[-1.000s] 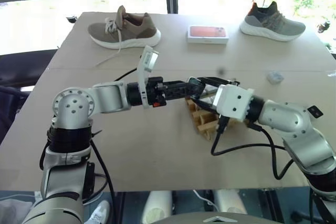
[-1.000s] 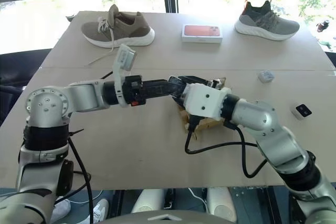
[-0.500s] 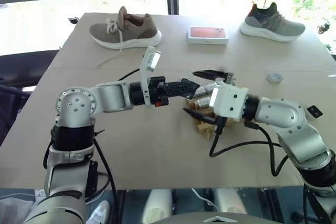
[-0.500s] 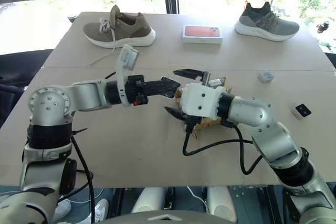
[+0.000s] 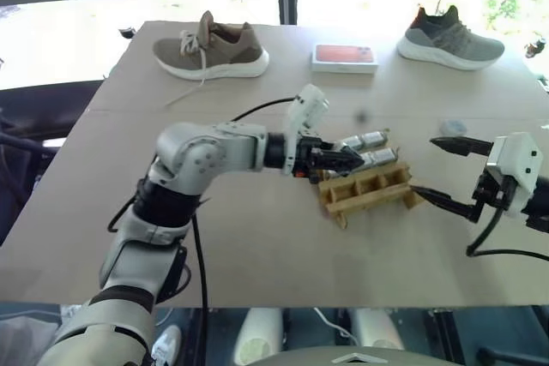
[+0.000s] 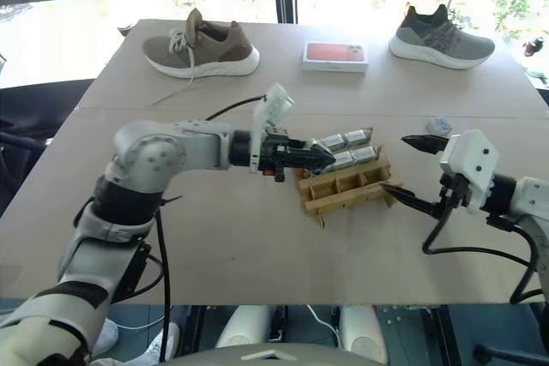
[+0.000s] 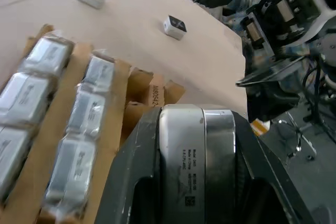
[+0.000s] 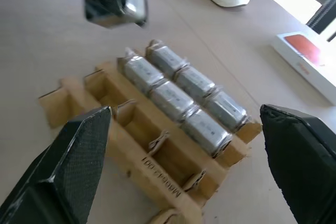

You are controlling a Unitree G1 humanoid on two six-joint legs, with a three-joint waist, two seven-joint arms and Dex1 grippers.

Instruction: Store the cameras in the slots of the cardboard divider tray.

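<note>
The cardboard tray (image 5: 367,192) sits mid-bench, two rows packed with cameras (image 8: 173,90), the near row bare. The left hand (image 5: 350,160) hangs over it, clamped on another camera (image 7: 197,153). The right hand (image 5: 439,171) is spread wide and holding nothing, just beside the tray toward the bench's right edge.

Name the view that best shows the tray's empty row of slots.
The right wrist view: the cardboard divider tray lies close, its near row open beside two rows of cameras. Both eye views show it smaller; in the left wrist view the left gripper hides that row.
</note>
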